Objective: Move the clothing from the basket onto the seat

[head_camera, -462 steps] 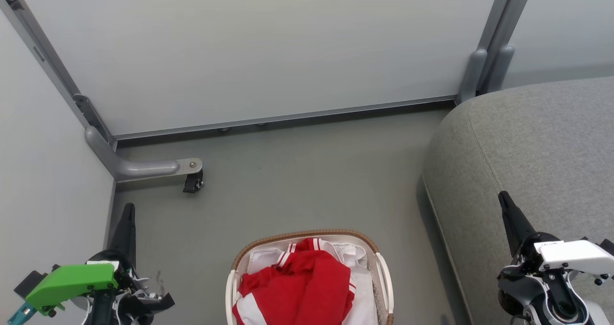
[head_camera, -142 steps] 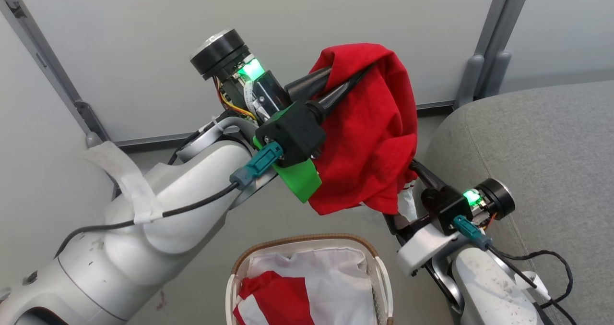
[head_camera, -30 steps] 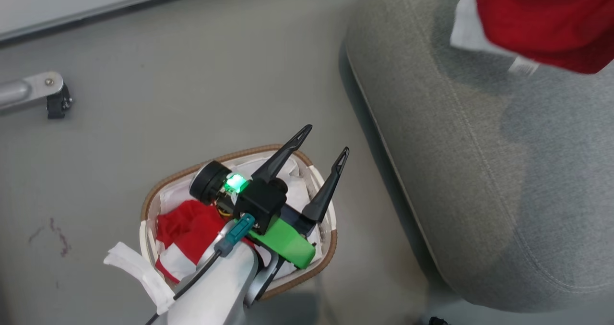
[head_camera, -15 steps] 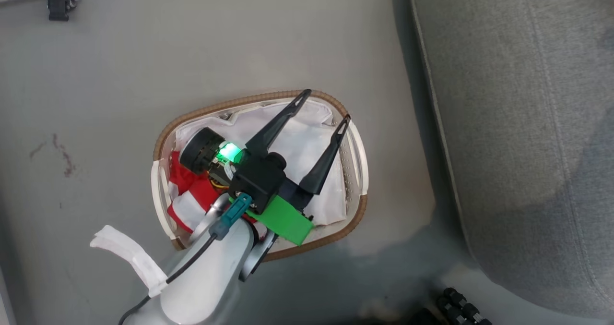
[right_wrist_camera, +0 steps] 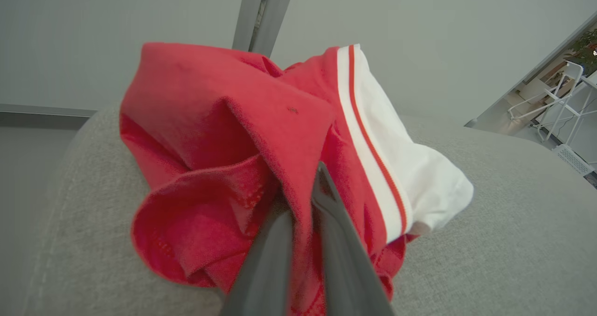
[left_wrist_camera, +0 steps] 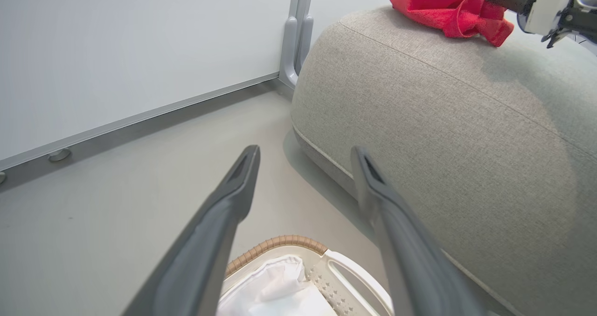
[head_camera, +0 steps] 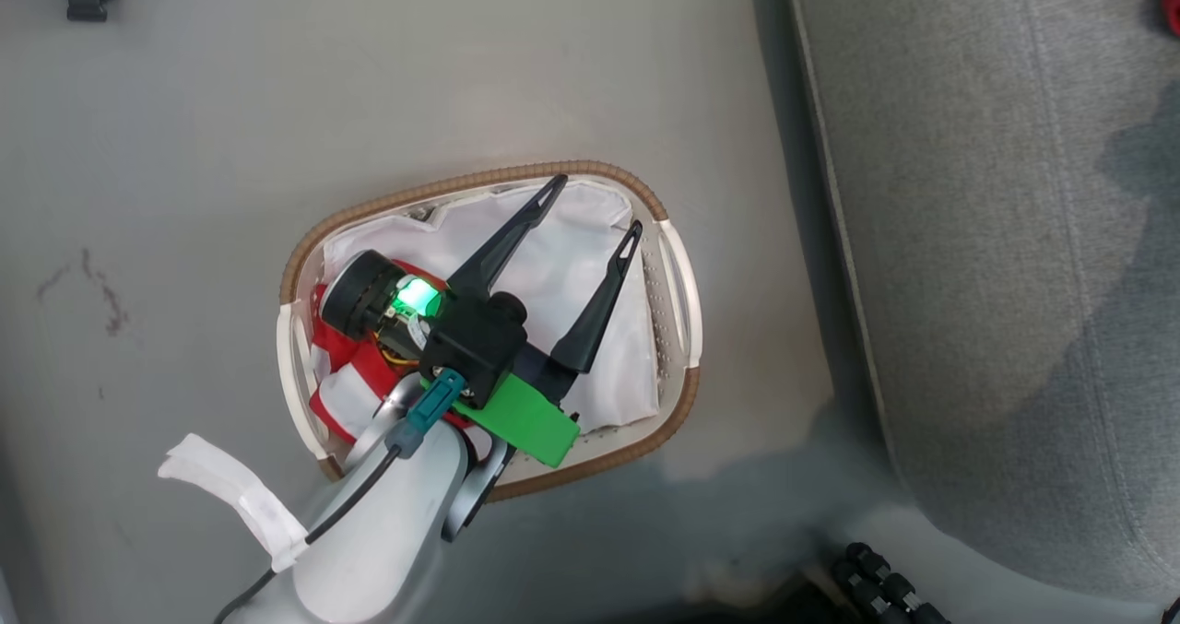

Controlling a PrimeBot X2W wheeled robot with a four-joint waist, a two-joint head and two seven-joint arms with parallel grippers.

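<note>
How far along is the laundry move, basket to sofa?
Done: one red garment rests on the seat, out of the basket. In hand: the right gripper is opening its fingers to release it; the left gripper hangs open over the basket, holding nothing. Left: a second red-and-white garment lies in the basket, partly under the left wrist.

My left pincer [head_camera: 596,205] has two long, dark, tapering fingers [head_camera: 502,246] on a black block [head_camera: 472,340]. Behind it I see a bright green bracket [head_camera: 516,418], a lit green lamp [head_camera: 412,297], a teal connector [head_camera: 429,409] with black cable [head_camera: 346,502], and white tape [head_camera: 235,495] on the pale forearm [head_camera: 387,550].
</note>
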